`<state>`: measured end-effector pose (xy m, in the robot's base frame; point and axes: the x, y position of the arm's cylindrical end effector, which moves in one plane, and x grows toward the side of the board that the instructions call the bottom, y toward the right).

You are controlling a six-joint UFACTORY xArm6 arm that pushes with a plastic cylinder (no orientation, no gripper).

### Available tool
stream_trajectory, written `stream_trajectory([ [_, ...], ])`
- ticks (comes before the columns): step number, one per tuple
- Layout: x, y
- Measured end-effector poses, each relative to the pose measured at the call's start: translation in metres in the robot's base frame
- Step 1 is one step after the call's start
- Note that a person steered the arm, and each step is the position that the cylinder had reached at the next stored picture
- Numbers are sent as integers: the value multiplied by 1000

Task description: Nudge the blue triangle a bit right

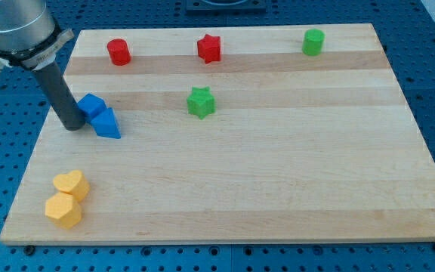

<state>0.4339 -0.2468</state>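
The blue triangle [107, 124] lies on the wooden board [278, 174] at the view's left. A blue cube [91, 105] touches its upper left side. My tip [73, 127] rests on the board just left of the blue triangle, a small gap away, and below-left of the blue cube. The dark rod rises from it toward the view's top left.
A red cylinder [118, 52], a red star [210, 48] and a green cylinder [313, 41] stand along the view's top. A green star [200, 102] sits near the middle. A yellow heart [71, 184] and a yellow hexagon [63, 211] lie at the bottom left.
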Motion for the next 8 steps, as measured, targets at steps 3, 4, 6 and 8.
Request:
stream_trajectory([
  [3, -9, -14],
  [4, 27, -18],
  [6, 31, 39],
  [8, 32, 76],
])
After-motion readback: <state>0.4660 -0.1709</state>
